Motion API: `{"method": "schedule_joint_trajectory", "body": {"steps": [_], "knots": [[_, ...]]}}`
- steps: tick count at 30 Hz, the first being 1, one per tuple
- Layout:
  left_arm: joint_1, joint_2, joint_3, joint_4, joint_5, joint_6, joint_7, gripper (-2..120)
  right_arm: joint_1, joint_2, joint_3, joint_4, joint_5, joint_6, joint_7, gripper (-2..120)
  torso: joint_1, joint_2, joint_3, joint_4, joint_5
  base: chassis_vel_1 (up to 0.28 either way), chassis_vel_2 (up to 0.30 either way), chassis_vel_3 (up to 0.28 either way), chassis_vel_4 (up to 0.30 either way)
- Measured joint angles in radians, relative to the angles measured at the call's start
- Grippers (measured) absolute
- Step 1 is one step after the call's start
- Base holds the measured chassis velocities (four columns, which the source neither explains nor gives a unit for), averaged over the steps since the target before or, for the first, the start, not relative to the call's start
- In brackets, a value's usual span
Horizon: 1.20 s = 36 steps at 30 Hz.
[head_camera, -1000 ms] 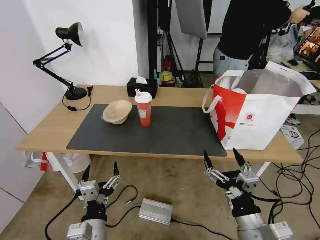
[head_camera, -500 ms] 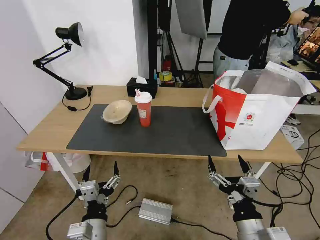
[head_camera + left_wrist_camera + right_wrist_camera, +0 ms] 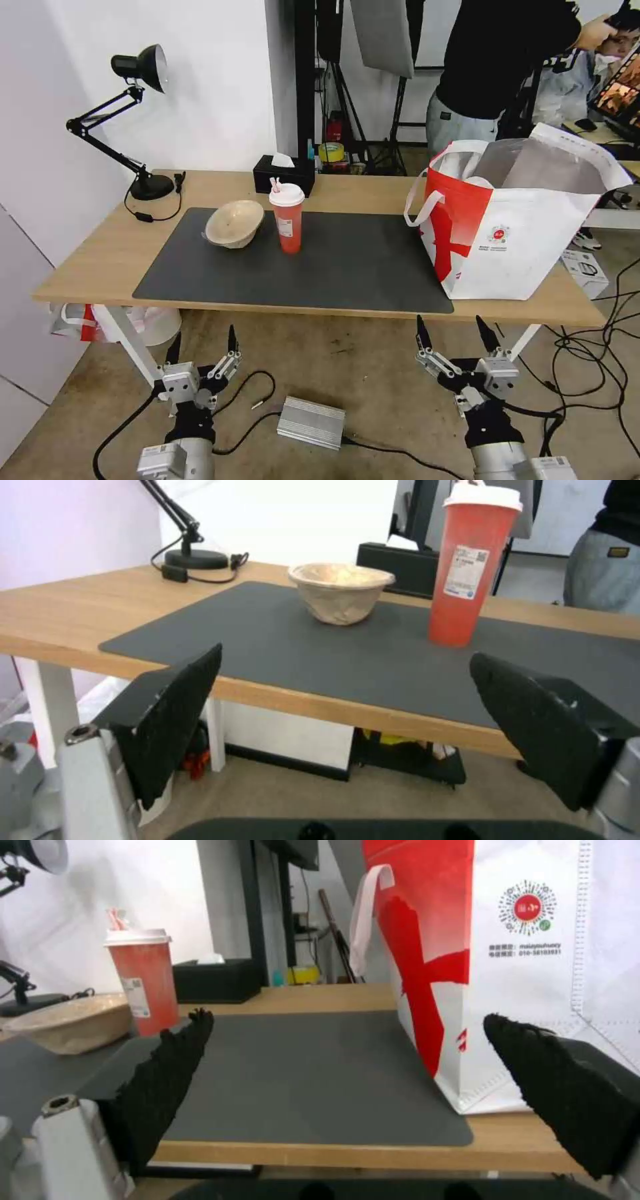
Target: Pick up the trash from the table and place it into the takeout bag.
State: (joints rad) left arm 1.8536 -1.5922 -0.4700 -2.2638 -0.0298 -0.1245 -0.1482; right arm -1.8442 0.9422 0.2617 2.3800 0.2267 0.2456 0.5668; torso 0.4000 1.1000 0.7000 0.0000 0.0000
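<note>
1. Two claws, the left claw (image 3: 203,341) and right claw (image 3: 455,329), hang spread and empty below the long light-wood tabletop's (image 3: 93,257) front edge.
2. Beige paper bowl (image 3: 233,223) and red lidded drink cup (image 3: 287,219) stand on the dark grey mat (image 3: 347,260).
3. Red-and-white insulated takeout bag (image 3: 517,217) sits open at the tabletop's right end.

Non-task stuff: black desk lamp (image 3: 137,100) at far-left corner, arm folded, cord w/ inline switch (image 3: 142,216) lying beside its base. Black tissue box (image 3: 283,175) at back edge, tissue sticking up. Floor: silver power brick (image 3: 311,422) w/ black cables, red-white plastic bag (image 3: 80,320) under left end, small white box (image 3: 585,270) on right, yellow tape roll (image 3: 331,151) behind
</note>
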Motion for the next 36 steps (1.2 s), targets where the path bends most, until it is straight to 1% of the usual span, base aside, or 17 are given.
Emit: {"method": "schedule_joint_trajectory", "body": {"steps": [13, 31, 34, 36], "knots": [[-0.003, 0.0, -0.009, 0.011, 0.02, -0.011, 0.0, 100, 0.01, 0.005, -0.011, -0.008, -0.004, 0.0, 0.008, 100, 0.0, 0.0, 0.0, 0.0, 0.0, 0.0, 0.0, 0.0, 0.0], [0.0, 0.0, -0.014, -0.001, 0.018, -0.011, 0.002, 100, 0.021, 0.015, -0.016, -0.023, -0.001, 0.001, 0.01, 100, 0.0, 0.0, 0.0, 0.0, 0.0, 0.0, 0.0, 0.0, 0.0], [0.0, 0.0, -0.017, -0.004, 0.016, -0.01, 0.001, 100, 0.02, 0.014, -0.015, -0.023, -0.001, 0.004, 0.008, 100, 0.0, 0.0, 0.0, 0.0, 0.0, 0.0, 0.0, 0.0, 0.0], [0.0, 0.0, -0.017, -0.008, 0.015, -0.01, 0.001, 100, 0.026, 0.009, -0.011, -0.018, -0.002, 0.022, -0.013, 100, 0.0, 0.0, 0.0, 0.0, 0.0, 0.0, 0.0, 0.0, 0.0]]}}
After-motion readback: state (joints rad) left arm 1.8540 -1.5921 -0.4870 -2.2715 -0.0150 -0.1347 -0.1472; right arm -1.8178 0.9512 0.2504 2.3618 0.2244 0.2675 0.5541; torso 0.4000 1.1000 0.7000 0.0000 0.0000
